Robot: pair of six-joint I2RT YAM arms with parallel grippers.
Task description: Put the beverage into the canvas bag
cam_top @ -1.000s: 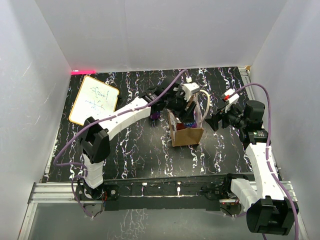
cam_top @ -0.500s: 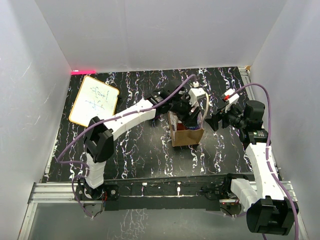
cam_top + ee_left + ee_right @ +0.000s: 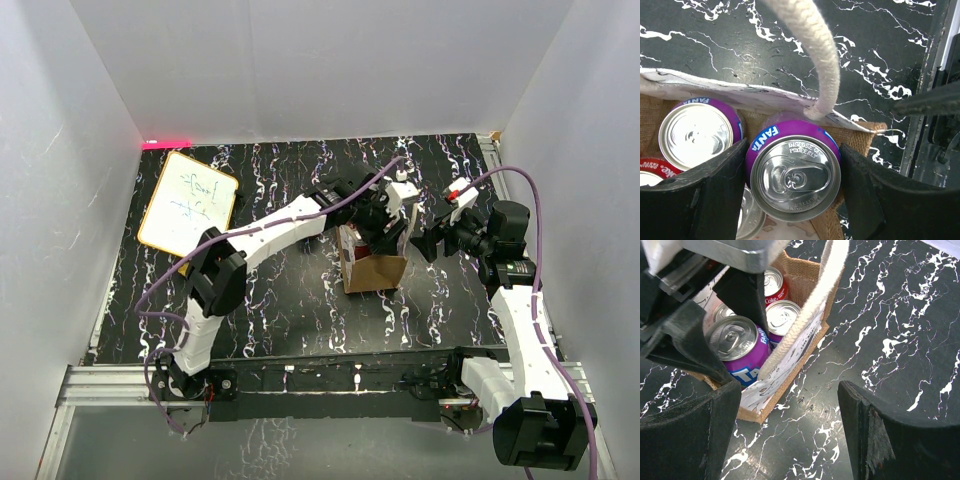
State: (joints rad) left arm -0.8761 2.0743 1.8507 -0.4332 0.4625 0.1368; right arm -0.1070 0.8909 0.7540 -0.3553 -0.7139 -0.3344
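Since the earlier frame the left arm has shifted only a little sideways and mainly come down, so the left pincer [image 3: 385,222] that was already over the bag's open mouth now hangs lower in it. The bag stands upright near the middle of the tabletop [image 3: 280,300], well apart from the whiteboard [image 3: 188,200] at the far left.

The left pincer is clamped on a purple can [image 3: 795,175], one finger on each side, with the can upright and its pull-tab facing up. The can is in the corner of the bag next to the pale printed panel. It sits higher than the others inside, so it looks only partly lowered. One cream handle [image 3: 825,60] arches over it and touches its side. Already in the bag are another purple can [image 3: 696,135], a red can [image 3: 774,287] and at least one more whose label is hidden.

The right pincer [image 3: 790,390] stands wide and holds nothing, just beside the bag on its right.

The step in hand seems to be the lowering itself. Next the can should go straight down into the free corner until it rests on the bottom. Then the fingers should spread and lift straight up, clear of the handle loop, which could snag and tip the light bag
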